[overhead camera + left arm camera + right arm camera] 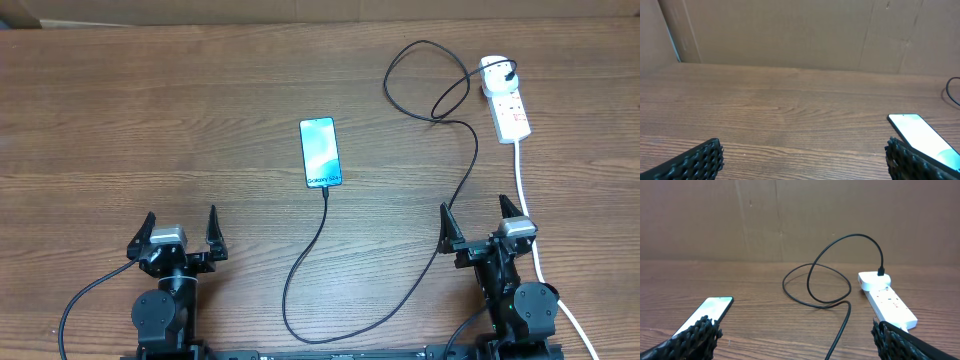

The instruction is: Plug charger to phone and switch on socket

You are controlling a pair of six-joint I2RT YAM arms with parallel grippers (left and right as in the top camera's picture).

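Note:
The phone (320,152) lies flat in the middle of the table, its light blue screen facing up. The charger (455,190), a thin black cable, meets the phone's near edge with its tip, loops toward the front, then runs back right to a black plug (511,72) seated in the white socket (508,108). My left gripper (181,214) stands open at the front left, holding nothing. At the front right my right gripper (475,205) is open and empty too. The left wrist view shows the phone (920,134) beside my right finger (905,161). In the right wrist view the phone (707,311), charger (815,285) and socket (888,301) lie ahead.
The socket's thick white cord (527,205) runs toward the front right, passing close by the right arm. A brown cardboard wall (790,30) stands along the back of the wooden table (150,120).

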